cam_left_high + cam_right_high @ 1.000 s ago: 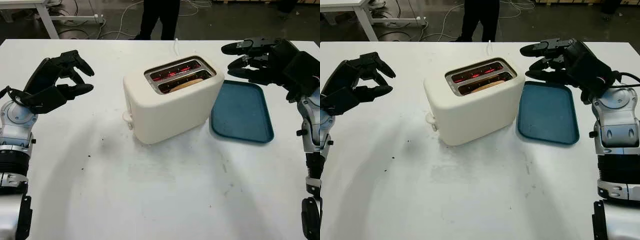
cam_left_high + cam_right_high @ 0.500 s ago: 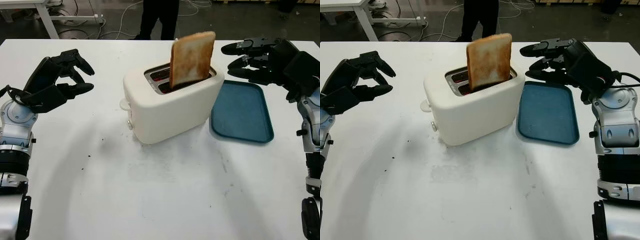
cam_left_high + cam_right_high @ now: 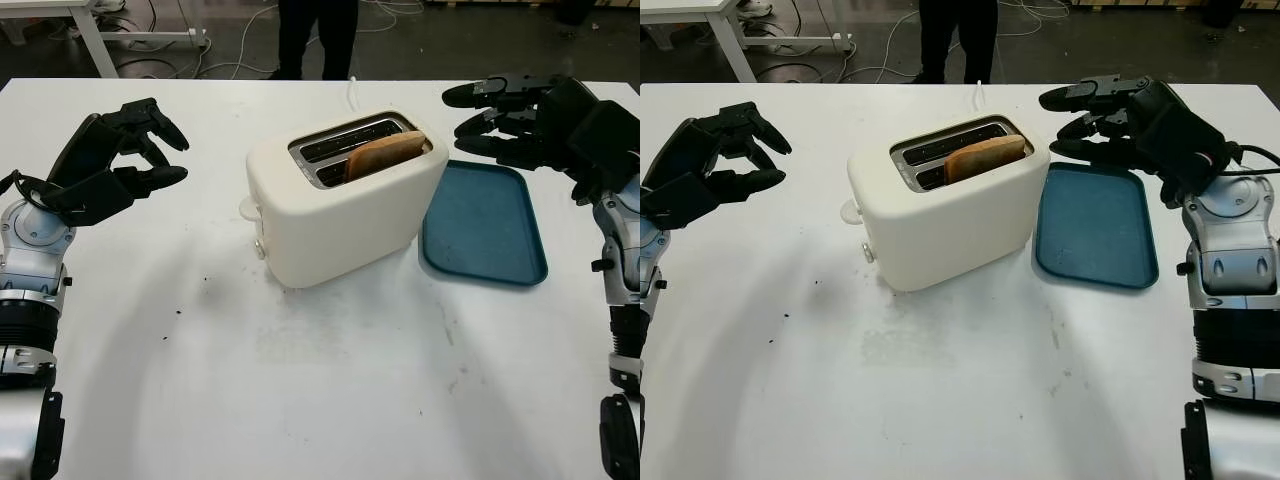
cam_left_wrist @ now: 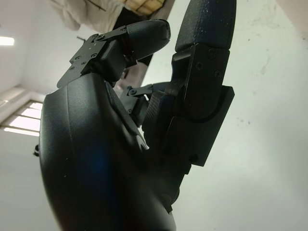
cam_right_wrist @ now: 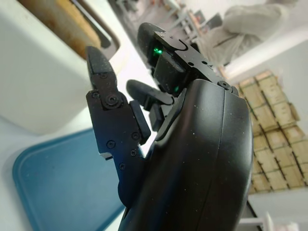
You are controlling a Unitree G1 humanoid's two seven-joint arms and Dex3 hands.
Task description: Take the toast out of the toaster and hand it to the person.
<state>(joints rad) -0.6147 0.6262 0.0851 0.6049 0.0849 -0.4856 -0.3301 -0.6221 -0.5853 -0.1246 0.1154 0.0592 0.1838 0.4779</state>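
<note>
I seem to be in a lab or workshop: beyond my hands a white table [image 3: 300, 400] meets a dark bare floor [image 3: 420, 50] strewn with cables [image 3: 230, 45], another bench [image 3: 60, 15] far left, stacked cartons [image 5: 272, 139] behind my right hand.

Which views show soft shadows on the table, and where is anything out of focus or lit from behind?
Left eye view: even overhead light, a soft shadow beside the toaster on the table. Right wrist view: the right hand is crisp, but the toast and background blur. Left wrist view: the left hand is dark against bright ceiling lights.
</note>
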